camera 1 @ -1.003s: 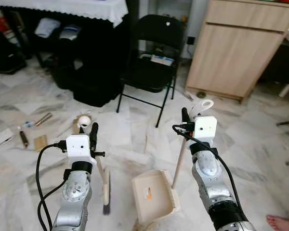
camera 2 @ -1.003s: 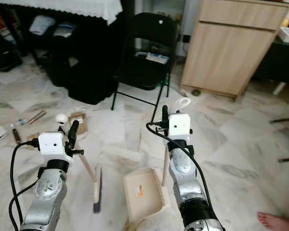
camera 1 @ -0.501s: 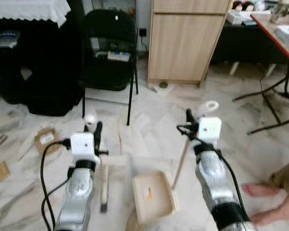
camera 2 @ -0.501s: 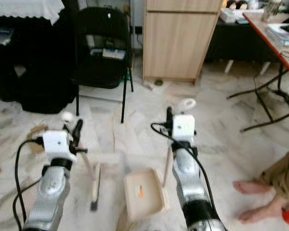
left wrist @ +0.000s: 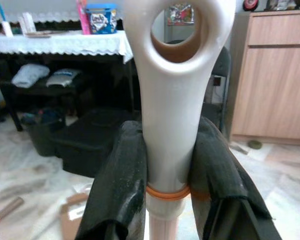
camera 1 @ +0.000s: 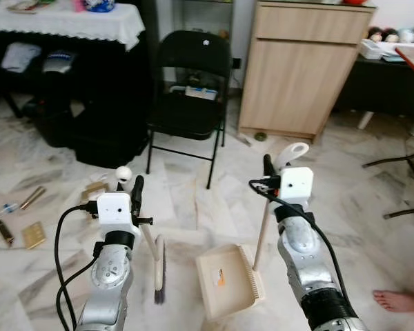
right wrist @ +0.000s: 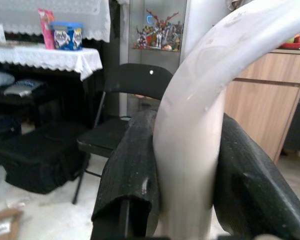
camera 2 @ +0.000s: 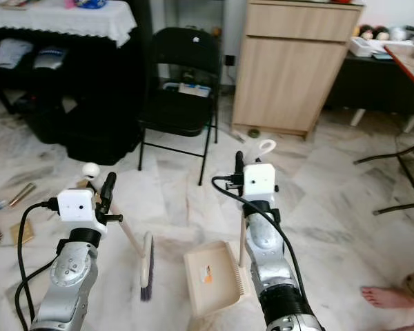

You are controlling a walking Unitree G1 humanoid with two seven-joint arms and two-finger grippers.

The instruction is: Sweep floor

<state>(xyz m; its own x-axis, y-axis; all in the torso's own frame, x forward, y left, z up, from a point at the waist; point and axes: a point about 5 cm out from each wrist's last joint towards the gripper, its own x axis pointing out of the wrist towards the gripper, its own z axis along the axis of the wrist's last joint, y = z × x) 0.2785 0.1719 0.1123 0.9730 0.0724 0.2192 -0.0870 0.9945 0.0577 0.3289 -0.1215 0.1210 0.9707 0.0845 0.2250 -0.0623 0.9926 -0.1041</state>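
My left gripper (camera 1: pixel 134 187) is shut on the broom handle (left wrist: pixel 172 125), a white shaft with a loop at its top. The broom slants down to its brush head (camera 1: pixel 159 276) on the marble floor. My right gripper (camera 1: pixel 267 169) is shut on the dustpan handle (right wrist: pixel 190 140), a wooden stick with a white loop end (camera 1: pixel 293 150). The beige dustpan (camera 1: pixel 228 281) rests on the floor just right of the brush head. Small litter lies on the floor at the left: a cardboard piece (camera 1: pixel 33 235), a brown stick (camera 1: pixel 32 198) and a small box (camera 1: pixel 94 190).
A black folding chair (camera 1: pixel 190 89) stands ahead, with a wooden cabinet (camera 1: pixel 303 69) to its right. A cloth-covered table (camera 1: pixel 69 19) with dark bags (camera 1: pixel 100 134) beneath is at the far left. A person's bare foot (camera 1: pixel 397 300) is at the lower right. Black table legs (camera 1: pixel 400 160) stand at the right.
The whole picture swung right and then back left, so the camera has moved. Both grippers keep the same hold on the broom and the dustpan.
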